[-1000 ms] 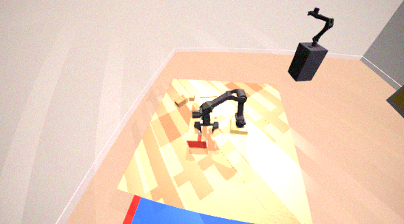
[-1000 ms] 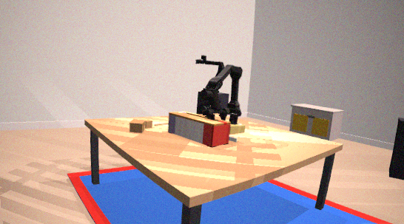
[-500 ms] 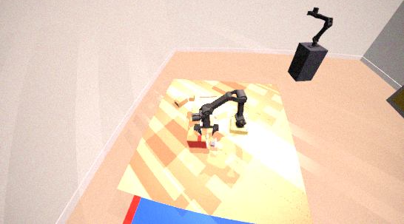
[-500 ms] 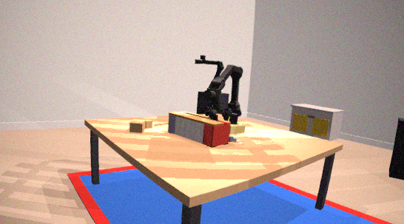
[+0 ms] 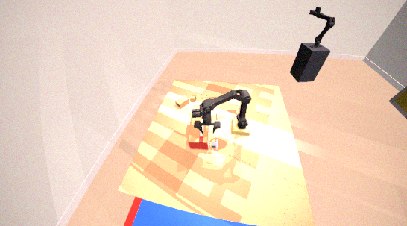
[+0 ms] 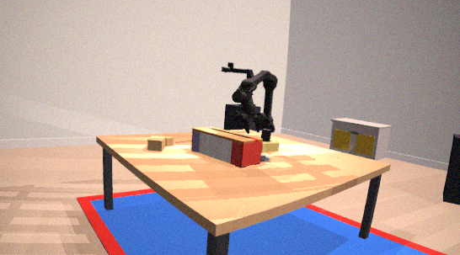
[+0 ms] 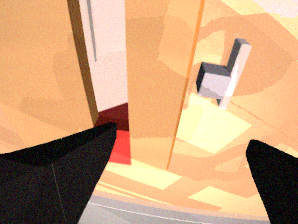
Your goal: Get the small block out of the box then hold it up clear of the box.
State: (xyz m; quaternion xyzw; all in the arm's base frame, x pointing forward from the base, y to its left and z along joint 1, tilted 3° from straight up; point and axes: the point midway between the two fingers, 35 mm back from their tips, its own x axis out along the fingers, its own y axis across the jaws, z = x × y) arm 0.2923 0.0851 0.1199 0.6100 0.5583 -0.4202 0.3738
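Observation:
The box [image 5: 197, 139] [image 6: 219, 145] [image 7: 154, 63] is long, with an orange top and a red end [image 5: 197, 145] [image 6: 246, 153] [image 7: 117, 141]. It lies near the middle of the table [image 5: 261, 180] [image 6: 202, 194]. A small grey-white block [image 5: 214, 144] [image 7: 220, 80] lies on the table outside the box, close beside the red end. My gripper [image 5: 207, 127] [image 6: 254, 125] [image 7: 182, 139] is open and empty. It hangs just above the box's red end, fingers pointing down, with the block ahead and to the right in the wrist view.
Two tan blocks [image 5: 183, 102] [image 6: 156, 143] lie at the table's far left. The arm's base stands on a yellow pad [image 5: 240, 131] [image 6: 270, 146] beside the box. A black pedestal [image 5: 309, 62] [image 6: 234, 117] with a second arm stands beyond the table. A cabinet [image 6: 360, 137] stands by the wall.

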